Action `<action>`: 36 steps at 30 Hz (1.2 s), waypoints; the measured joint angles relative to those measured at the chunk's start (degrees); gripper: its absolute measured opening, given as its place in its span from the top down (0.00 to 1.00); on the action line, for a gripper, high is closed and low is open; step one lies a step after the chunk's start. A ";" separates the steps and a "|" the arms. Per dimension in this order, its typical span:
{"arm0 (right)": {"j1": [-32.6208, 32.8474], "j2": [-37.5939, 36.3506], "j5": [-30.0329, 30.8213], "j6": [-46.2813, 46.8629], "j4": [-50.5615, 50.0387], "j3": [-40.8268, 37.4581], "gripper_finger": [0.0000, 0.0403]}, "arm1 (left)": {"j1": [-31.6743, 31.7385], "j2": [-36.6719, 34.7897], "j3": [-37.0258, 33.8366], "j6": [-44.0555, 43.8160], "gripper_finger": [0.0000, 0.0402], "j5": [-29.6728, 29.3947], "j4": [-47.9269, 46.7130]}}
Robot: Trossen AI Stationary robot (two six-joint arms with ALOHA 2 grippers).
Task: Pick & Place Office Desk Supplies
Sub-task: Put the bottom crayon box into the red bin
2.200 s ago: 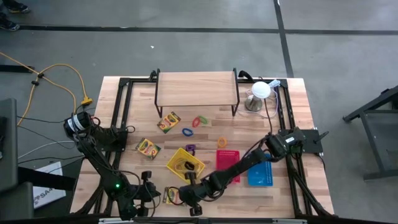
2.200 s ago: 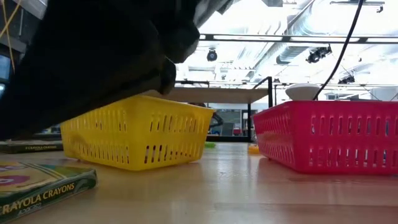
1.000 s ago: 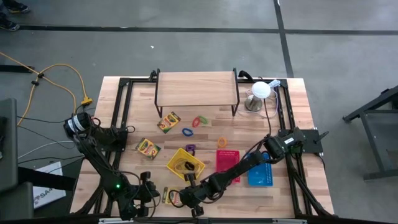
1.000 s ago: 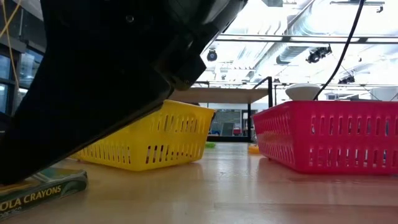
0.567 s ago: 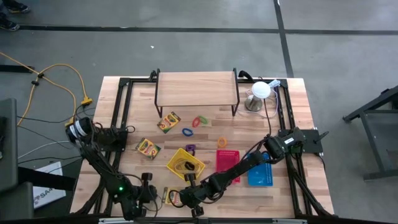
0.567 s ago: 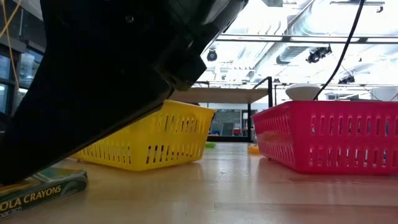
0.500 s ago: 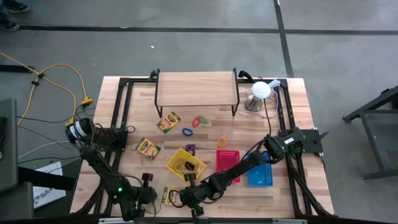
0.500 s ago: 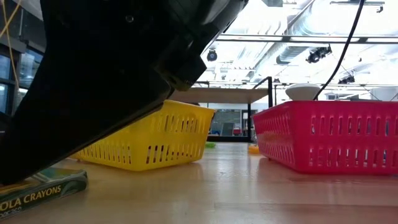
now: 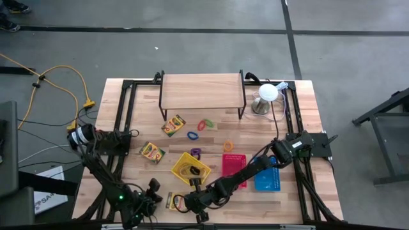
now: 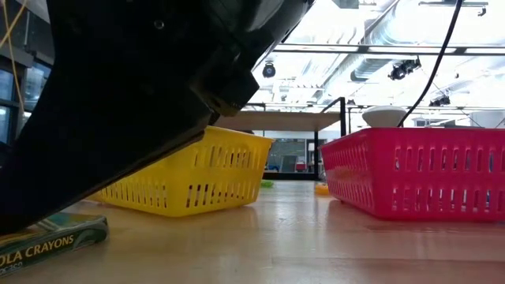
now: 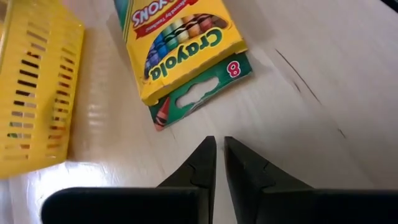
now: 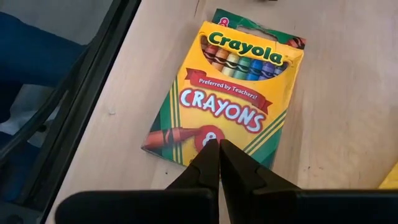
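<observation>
Your left pincer (image 11: 219,163) had sunk toward the tabletop and turned nearly in place over the last two seconds; it sat just short of the crayon box (image 9: 174,201) at the near edge, touching nothing. Its fingers showed a thin slit between them, but whether it was parting or clenched, you could not tell. Your right pincer (image 12: 219,163) stayed clenched and empty, tips poised over the same box's end; no grasp was visible. The box had slid slightly along the near edge and lay flat beside the yellow basket (image 9: 190,168). Judgement: the left arm was still reaching for this box, so the pick had not yet been made.
</observation>
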 joint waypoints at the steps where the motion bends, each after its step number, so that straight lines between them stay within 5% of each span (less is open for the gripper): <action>1: -0.13 0.00 -0.15 0.60 0.00 0.00 1.00 | 0.28 -0.04 0.00 0.23 0.93 0.63 0.04; 6: -0.67 0.00 -1.50 1.45 0.32 -0.02 1.00 | 1.30 -0.15 0.02 2.32 0.89 2.32 0.12; 17: -0.89 0.00 -1.61 1.81 0.31 -0.02 1.00 | 1.36 -0.15 0.02 9.73 0.61 -1.02 0.36; 36: -1.00 0.15 -1.60 1.81 2.52 -0.11 1.00 | 1.65 0.00 -0.02 27.07 0.59 -3.45 3.11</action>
